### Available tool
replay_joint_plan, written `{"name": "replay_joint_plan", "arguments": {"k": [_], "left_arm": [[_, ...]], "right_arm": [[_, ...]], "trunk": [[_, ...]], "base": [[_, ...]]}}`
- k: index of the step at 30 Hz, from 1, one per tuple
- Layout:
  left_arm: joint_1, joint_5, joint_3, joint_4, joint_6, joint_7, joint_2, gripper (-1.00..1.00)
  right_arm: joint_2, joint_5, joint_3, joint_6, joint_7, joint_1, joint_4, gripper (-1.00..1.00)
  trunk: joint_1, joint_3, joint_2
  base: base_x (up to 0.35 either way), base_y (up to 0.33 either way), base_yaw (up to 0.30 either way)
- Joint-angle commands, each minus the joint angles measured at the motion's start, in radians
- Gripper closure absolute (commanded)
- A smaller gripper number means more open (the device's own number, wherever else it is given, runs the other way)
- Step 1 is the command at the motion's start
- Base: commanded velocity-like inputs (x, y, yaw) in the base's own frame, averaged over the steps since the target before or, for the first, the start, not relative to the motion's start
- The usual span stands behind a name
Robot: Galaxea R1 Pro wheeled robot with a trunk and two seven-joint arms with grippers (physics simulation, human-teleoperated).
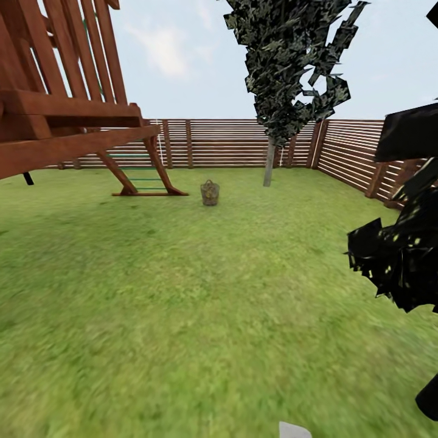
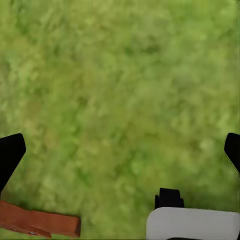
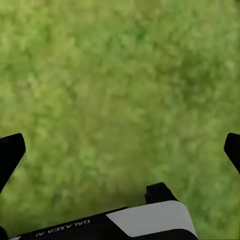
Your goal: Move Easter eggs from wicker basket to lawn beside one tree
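The basket point(image 1: 210, 193) stands upright on the lawn point(image 1: 201, 304), far ahead of the robot and well away from both grippers. Something yellowish shows through its weave, too small to make out as eggs. To its right, well apart from it, rises the tree point(image 1: 268, 161) with a pale straight trunk and dark jagged foliage. To the basket's left stands the foot of a red-brown wooden play frame point(image 1: 73, 121) with a ladder. Behind all of these runs the slatted fence point(image 1: 231, 143), turning a corner at the right. Dark foliage point(image 1: 401, 255) of something nearer cuts in at the right edge.

The left gripper point(image 2: 120, 150) hangs over bare grass, its black fingertips point(image 2: 10, 152) spread wide, nothing between them; a reddish wooden piece point(image 2: 40, 224) lies off to one side of the jaws. The right gripper point(image 3: 120, 150) is likewise wide open and holds nothing, with only grass between its fingertips point(image 3: 10, 152).
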Motion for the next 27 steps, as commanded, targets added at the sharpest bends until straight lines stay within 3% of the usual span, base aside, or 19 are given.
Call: {"name": "replay_joint_plan", "arguments": {"k": [1, 27], "left_arm": [[-0.001, -0.001, -0.002, 0.001, -0.003, 0.003, 0.000, -1.00], [-0.001, -0.001, -0.002, 0.001, -0.003, 0.003, 0.000, -1.00]], "right_arm": [[0.000, -0.007, 0.000, 0.000, -0.003, 0.000, -0.001, -1.00], [0.000, -0.007, 0.000, 0.000, -0.003, 0.000, -0.001, -1.00]], "trunk": [[0.001, -0.001, -0.001], [0.001, -0.001, -0.001]], "base": [[0.293, 0.000, 0.000], [0.293, 0.000, 0.000]]}}
